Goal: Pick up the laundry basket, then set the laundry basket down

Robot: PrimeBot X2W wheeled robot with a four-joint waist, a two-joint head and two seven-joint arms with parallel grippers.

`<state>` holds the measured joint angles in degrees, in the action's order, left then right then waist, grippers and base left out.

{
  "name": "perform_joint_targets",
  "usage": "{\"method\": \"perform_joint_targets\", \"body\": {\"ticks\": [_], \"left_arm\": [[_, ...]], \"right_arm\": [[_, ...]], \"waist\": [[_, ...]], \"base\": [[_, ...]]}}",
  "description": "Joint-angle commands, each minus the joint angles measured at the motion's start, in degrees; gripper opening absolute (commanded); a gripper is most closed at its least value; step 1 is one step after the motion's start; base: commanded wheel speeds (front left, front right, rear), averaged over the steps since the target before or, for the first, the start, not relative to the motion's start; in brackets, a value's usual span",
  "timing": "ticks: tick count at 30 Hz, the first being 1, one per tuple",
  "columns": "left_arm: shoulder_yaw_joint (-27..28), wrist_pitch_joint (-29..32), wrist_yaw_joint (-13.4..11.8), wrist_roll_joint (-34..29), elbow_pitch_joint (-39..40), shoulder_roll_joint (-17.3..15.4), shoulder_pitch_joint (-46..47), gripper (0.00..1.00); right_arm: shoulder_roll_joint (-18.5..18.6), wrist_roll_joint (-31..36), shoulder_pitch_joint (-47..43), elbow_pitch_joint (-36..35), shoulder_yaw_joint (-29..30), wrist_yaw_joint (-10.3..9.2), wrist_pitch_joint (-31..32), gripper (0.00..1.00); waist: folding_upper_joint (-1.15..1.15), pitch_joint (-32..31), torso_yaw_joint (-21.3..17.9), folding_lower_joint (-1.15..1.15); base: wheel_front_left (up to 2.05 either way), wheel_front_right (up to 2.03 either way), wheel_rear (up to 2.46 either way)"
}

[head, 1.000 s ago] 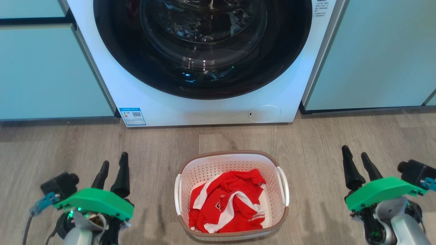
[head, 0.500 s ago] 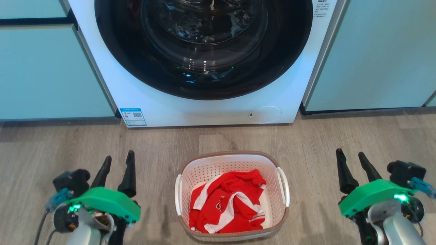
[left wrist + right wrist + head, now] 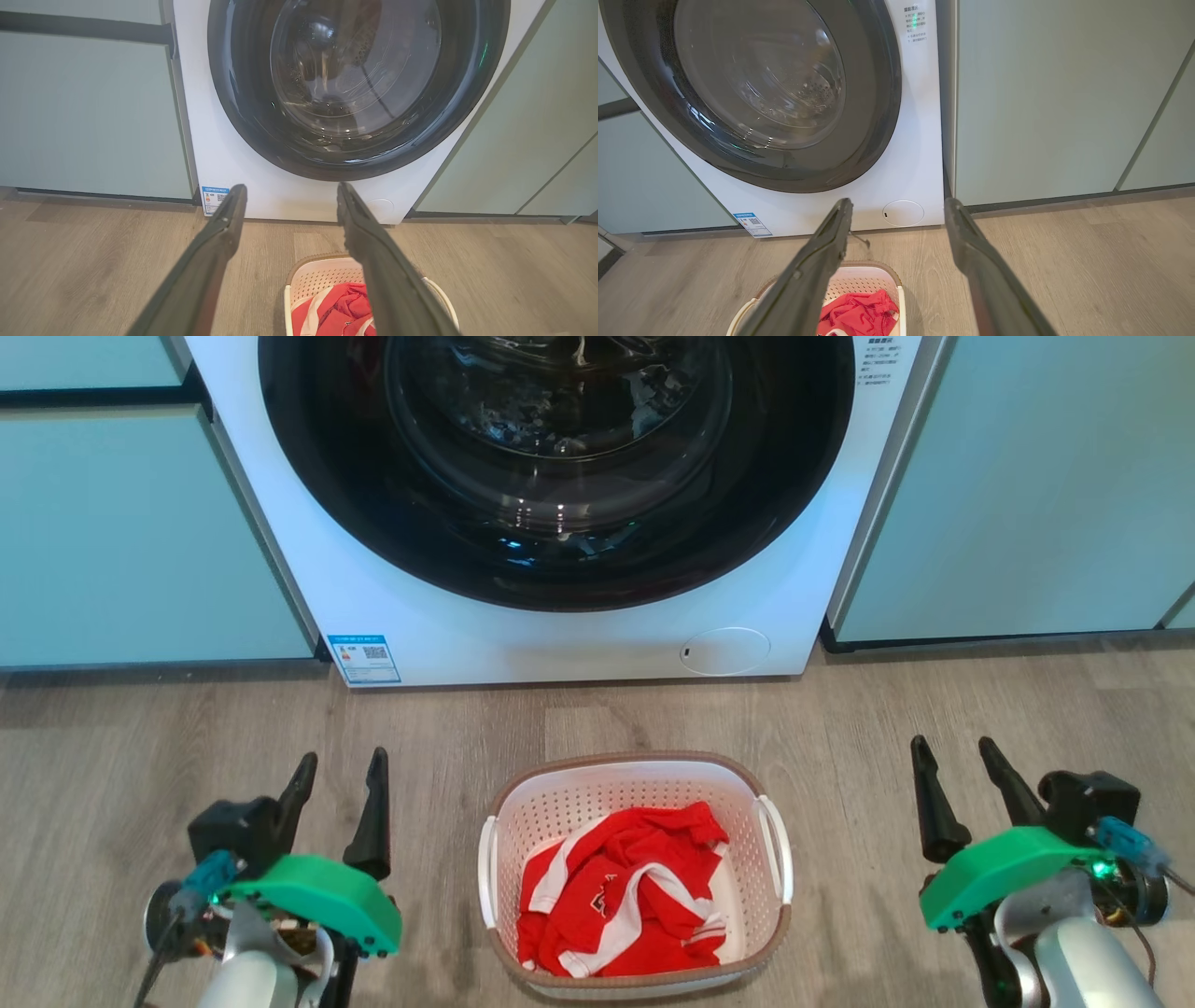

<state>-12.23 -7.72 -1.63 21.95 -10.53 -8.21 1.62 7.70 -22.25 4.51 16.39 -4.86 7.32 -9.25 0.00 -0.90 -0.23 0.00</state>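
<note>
Head view: the basket (image 3: 624,758) sits on the floor (image 3: 140,737) before the washer (image 3: 560,644), red cloth (image 3: 625,887) inside. The left gripper (image 3: 342,758) and right gripper (image 3: 952,744) flank it, well apart from it, both spread wide and empty. Left wrist view: the basket lies low, partly behind one finger. Right wrist view: likewise, at the bottom edge

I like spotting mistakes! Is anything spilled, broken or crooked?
Nothing stands out. The laundry basket sits upright on the floor before the washing machine, with the red and white clothing all inside it. The left gripper and right gripper are open, apart from it.
</note>
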Motion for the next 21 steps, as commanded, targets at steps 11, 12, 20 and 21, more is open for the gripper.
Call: {"method": "perform_joint_targets", "body": {"ticks": [11, 12, 20, 21], "left_arm": [[-0.1, -0.9, -2.2, -8.5, 2.9, -1.8, 3.6, 1.00], [-0.2, -0.8, -2.4, -9.1, 2.9, -1.9, 3.6, 1.00], [0.0, -0.5, -3.8, -11.8, 3.3, -1.5, 3.2, 1.00], [-0.2, -0.5, -3.9, -12.4, 3.4, -1.6, 3.1, 1.00]], "right_arm": [[1.1, 7.4, 2.6, -1.3, -1.5, 0.15, -2.7, 1.00], [1.2, 7.9, 2.6, -1.3, -1.6, 0.15, -2.9, 1.00], [0.8, 10.5, 2.4, -0.8, -1.9, 0.16, -4.3, 1.00], [0.9, 10.9, 2.4, -0.7, -2.0, 0.16, -4.4, 1.00]], "waist": [[0.00, 0.0, -0.2, 0.00], [0.00, 0.0, -0.2, 0.00], [0.00, -0.1, -0.1, 0.00], [0.00, -0.1, -0.1, 0.00]], "base": [[0.00, 0.00, 0.00], [0.00, 0.00, 0.00], [0.00, 0.00, 0.00], [0.00, 0.00, 0.00]]}}
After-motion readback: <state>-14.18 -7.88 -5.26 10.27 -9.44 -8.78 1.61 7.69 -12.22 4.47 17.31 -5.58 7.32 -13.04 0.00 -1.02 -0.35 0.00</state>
